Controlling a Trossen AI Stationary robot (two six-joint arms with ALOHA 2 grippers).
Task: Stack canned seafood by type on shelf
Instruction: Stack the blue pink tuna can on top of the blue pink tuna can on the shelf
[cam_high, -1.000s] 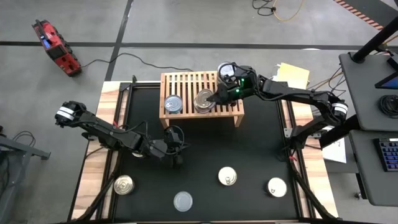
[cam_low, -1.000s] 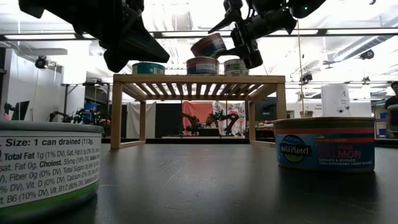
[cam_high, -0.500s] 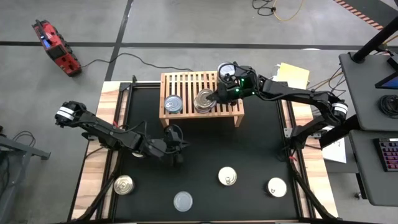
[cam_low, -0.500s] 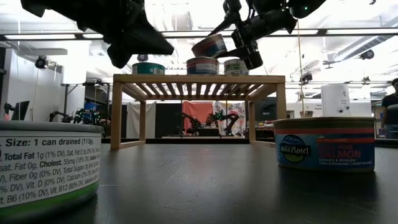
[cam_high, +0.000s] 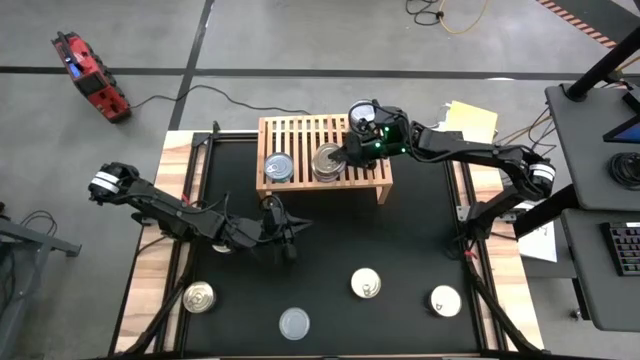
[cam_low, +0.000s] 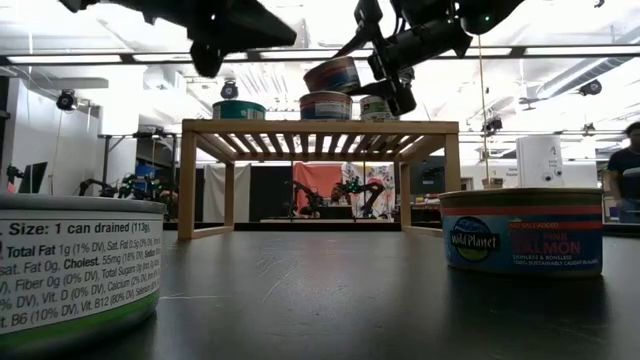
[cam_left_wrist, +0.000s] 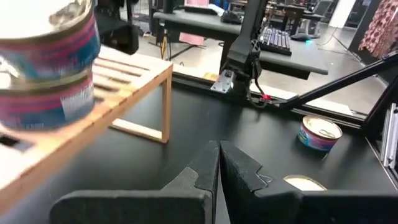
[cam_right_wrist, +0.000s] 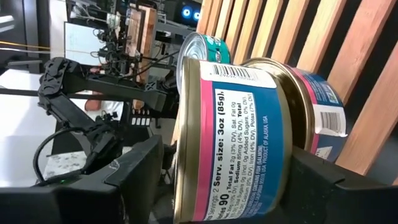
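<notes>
Since the earlier frame the left gripper (cam_high: 284, 224), fingers pressed shut on nothing, has lifted and swung toward frame centre above the black mat, just left of centre in the high view, while the right arm barely shifts. Right gripper (cam_high: 347, 152) sits at upper centre, clamped on a short round blue-and-pink salmon tin with gold rim (cam_right_wrist: 230, 140), held tilted just over a matching blue-and-pink tin (cam_low: 326, 105) already on the low light-wood slatted shelf (cam_high: 300, 133). A teal-labelled tin (cam_high: 279, 166) stands on the shelf's left part, another tin (cam_low: 378, 106) toward its right. Along the bottom of the high view, four more tins wait on the mat: gold-lidded (cam_high: 199, 297), whitish-lidded (cam_high: 294, 323), and two w/ pull tabs (cam_high: 366, 283) (cam_high: 445, 300). Risk, as I judge it: carried tin is tilted, so if let go before it's level & centred, rim could catch the lower tin's edge, slide off, or nudge the lower one off the slats.
</notes>
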